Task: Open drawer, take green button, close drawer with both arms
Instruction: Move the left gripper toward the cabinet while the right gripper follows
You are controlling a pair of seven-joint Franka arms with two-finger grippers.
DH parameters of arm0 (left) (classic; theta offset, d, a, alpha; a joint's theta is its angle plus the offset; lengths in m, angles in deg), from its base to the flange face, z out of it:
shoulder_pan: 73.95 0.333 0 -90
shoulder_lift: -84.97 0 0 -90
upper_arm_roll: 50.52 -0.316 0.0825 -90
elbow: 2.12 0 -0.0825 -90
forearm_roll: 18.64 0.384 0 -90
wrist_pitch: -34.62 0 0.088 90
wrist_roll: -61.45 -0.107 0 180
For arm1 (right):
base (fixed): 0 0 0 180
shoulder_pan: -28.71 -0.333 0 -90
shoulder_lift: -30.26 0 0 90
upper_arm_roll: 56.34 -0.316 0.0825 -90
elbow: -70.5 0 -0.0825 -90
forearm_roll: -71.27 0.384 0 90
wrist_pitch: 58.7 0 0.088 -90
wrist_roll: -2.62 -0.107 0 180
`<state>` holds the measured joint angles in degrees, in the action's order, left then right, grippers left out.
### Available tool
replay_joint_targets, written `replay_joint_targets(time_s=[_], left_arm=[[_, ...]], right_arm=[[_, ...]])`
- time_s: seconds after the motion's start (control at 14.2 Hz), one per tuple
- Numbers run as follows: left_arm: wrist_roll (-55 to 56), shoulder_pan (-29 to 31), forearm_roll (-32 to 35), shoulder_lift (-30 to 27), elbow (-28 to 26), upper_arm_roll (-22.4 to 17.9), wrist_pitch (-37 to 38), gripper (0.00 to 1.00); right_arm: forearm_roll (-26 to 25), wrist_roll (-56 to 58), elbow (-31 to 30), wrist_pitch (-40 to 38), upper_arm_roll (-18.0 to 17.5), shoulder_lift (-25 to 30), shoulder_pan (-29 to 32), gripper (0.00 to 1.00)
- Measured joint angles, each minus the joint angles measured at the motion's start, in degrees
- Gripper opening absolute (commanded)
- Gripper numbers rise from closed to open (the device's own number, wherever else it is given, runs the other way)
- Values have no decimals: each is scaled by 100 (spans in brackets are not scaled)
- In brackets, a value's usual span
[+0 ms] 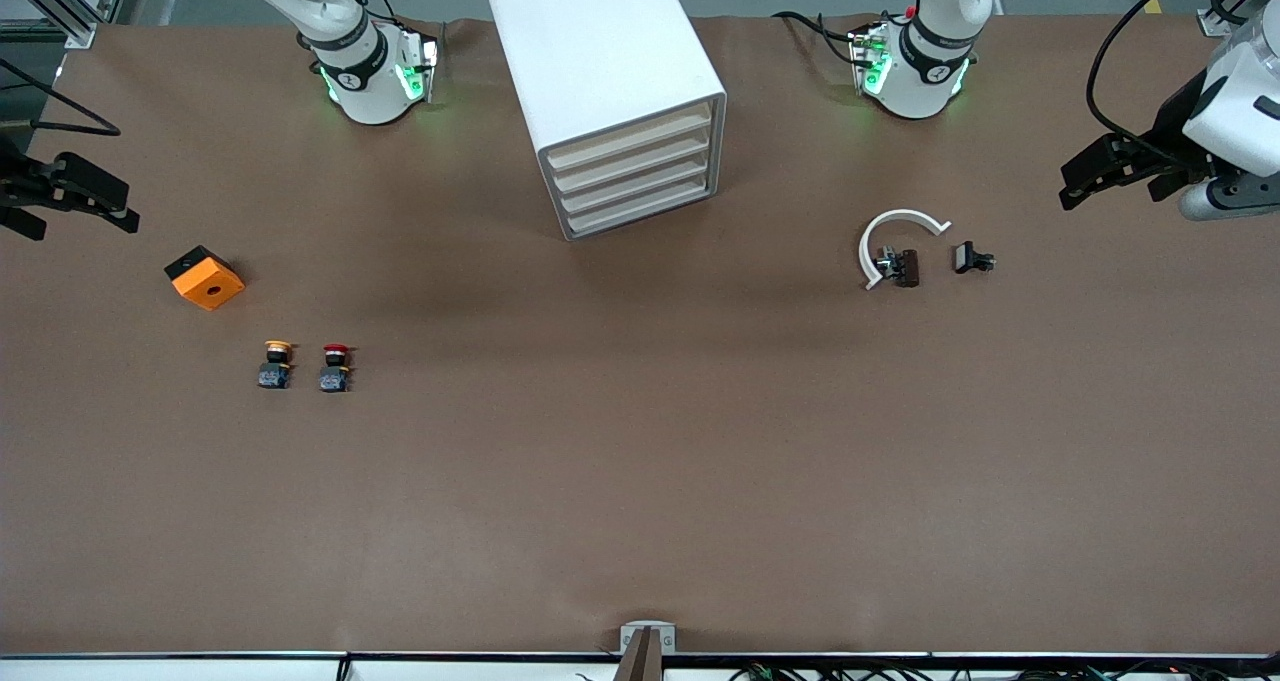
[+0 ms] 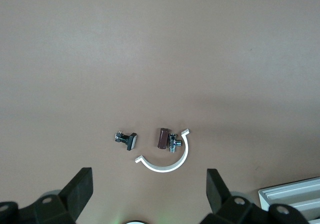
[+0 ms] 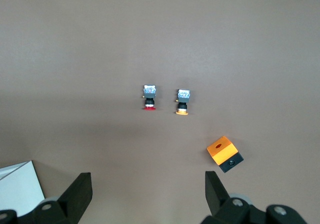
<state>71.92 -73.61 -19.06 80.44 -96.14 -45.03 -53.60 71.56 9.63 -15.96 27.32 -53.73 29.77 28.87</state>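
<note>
The lowest drawer [image 1: 640, 216] of the cabinet [image 1: 600, 71] is shut, the green button unseen. Left gripper [image 1: 1110, 171] at three o'clock, right gripper [image 1: 70, 196] at nine, jaws apart, empty. Next, I judge: pull the drawer open.
</note>
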Motion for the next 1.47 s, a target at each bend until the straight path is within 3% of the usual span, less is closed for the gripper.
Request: replay_joint_targets(time_s=[0.63, 1.12, 1.47], left_arm=[[0, 20, 0, 161, 8, -60, 93, 100], [2, 209, 0, 1029, 21, -87, 11, 100], [24, 230, -75, 1783, 23, -79, -622, 100]], right_arm=[[0, 0, 0, -18, 0, 0, 0, 100], [0, 0, 2, -18, -30, -1, -1, 100], [3, 0, 4, -14, -99, -3, -48, 100]])
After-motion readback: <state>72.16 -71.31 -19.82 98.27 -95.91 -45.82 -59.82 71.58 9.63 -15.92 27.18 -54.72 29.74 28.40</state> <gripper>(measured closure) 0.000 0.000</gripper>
